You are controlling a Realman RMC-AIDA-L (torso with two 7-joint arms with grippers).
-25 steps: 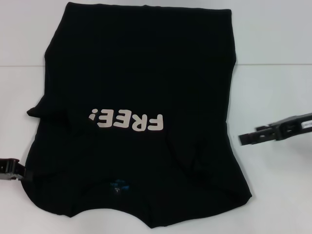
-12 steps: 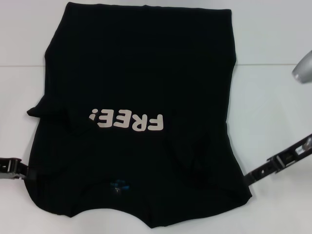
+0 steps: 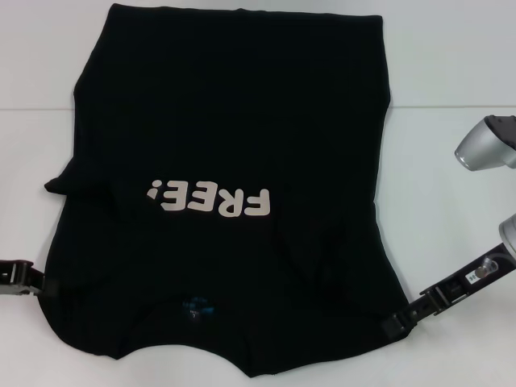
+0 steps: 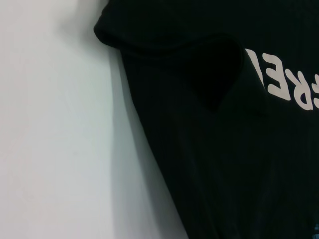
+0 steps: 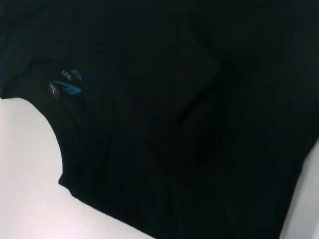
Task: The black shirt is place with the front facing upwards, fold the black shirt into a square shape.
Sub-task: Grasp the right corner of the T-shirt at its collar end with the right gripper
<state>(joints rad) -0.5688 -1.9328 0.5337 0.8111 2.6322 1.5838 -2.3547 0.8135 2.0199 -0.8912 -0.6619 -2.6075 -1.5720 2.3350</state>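
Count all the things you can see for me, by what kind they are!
Black shirt: 1
Pincers: 2, the left pincer and the right pincer, each at a shirt edge
White table: 1
Total: 4

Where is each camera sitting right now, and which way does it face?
Head: on the robot's head, looking forward and down at the shirt on the table; left gripper and right gripper show at the shirt's near corners.
Left wrist: on the left arm, facing the shirt's edge and lettering; no robot parts show.
Right wrist: on the right arm, facing the neck label; no robot parts show.
Shared: head and left wrist both show the lettering.
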